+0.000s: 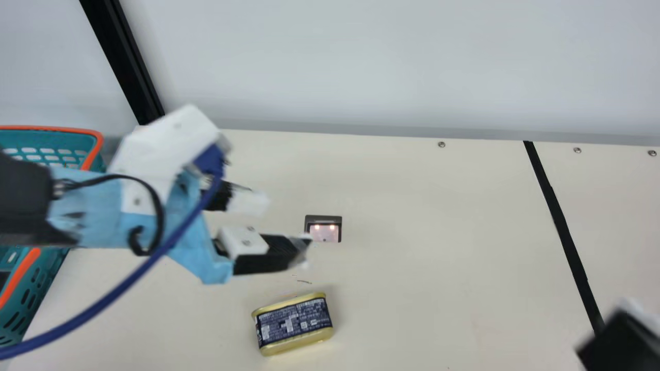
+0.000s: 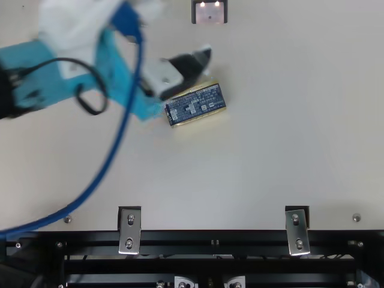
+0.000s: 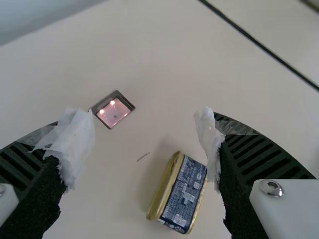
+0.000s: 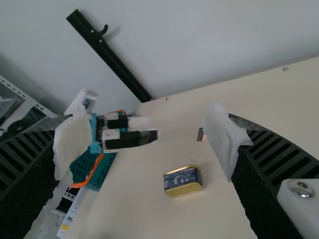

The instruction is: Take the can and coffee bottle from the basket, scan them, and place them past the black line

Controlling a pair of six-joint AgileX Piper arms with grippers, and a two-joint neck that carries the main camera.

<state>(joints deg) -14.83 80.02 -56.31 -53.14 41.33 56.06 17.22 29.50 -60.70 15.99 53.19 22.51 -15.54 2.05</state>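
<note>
Can [image 1: 292, 323]: out of the basket [image 1: 62, 130], lying on the table near the scanner [image 1: 323, 229]; I can't confirm a scan.
Black line [image 1: 562, 234]: can well short of it, so I judge that placement is left to do.
Coffee bottle: I can't tell how far its part has got.
Left gripper [image 3: 144, 130]: fingers spread, nothing between them, near my can.
Right gripper [image 4: 146, 134]: open and unloaded, over by the line.
Count on my screens: one can, one scanner, one basket, one black line, two grippers; bottle number uncertain.
</note>
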